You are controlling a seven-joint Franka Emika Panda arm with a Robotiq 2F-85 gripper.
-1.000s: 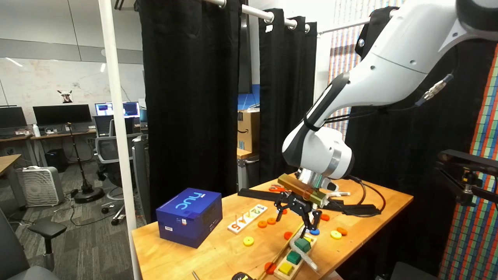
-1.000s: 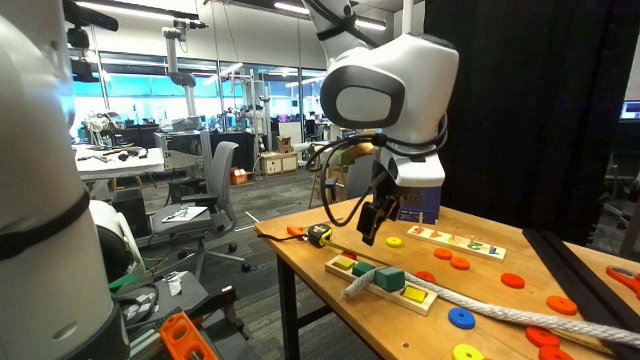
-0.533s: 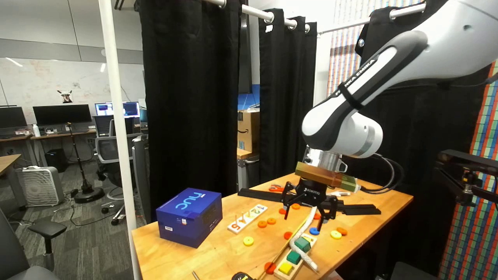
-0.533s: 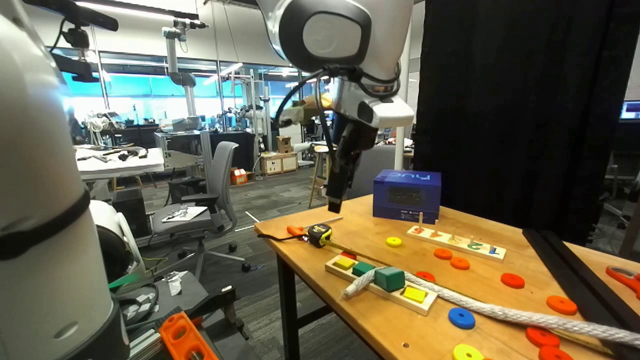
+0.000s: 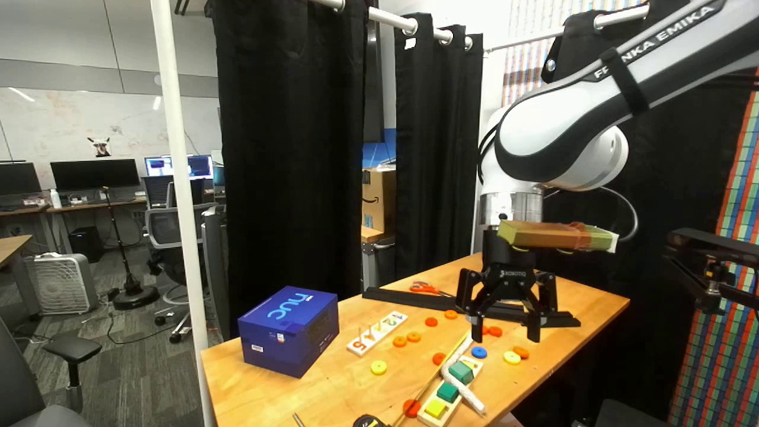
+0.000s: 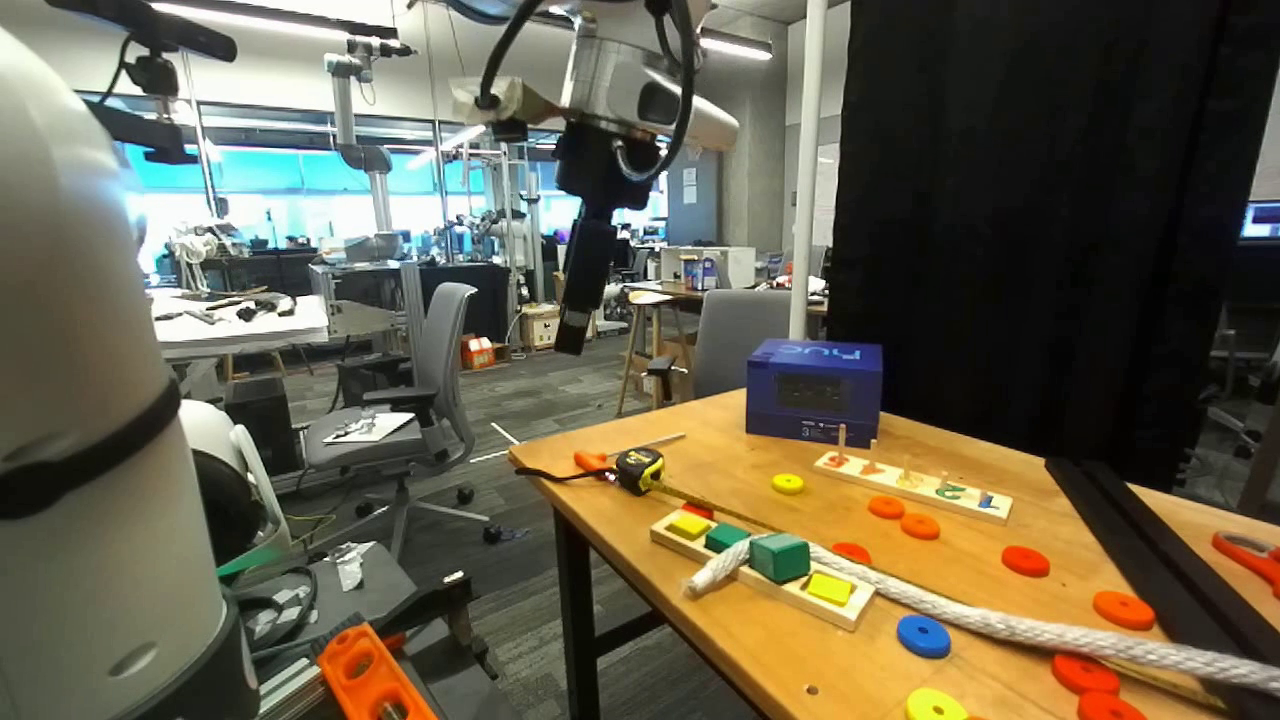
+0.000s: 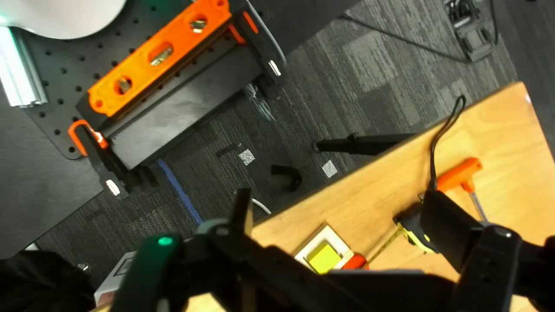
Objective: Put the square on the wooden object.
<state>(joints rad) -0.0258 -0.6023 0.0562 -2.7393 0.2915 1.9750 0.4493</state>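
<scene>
Hanging well clear of the table (image 6: 830,655), the gripper (image 5: 504,330) is spread wide, holding nothing.
The green square (image 6: 780,558) rests on the wooden board (image 6: 815,604), so I'd call the placing done with nothing obvious left, though whether it's fully seated I can't tell. Rope (image 6: 1010,626) crosses between the square and a second green block (image 6: 725,539); the table edge runs near alongside, open air above.
</scene>
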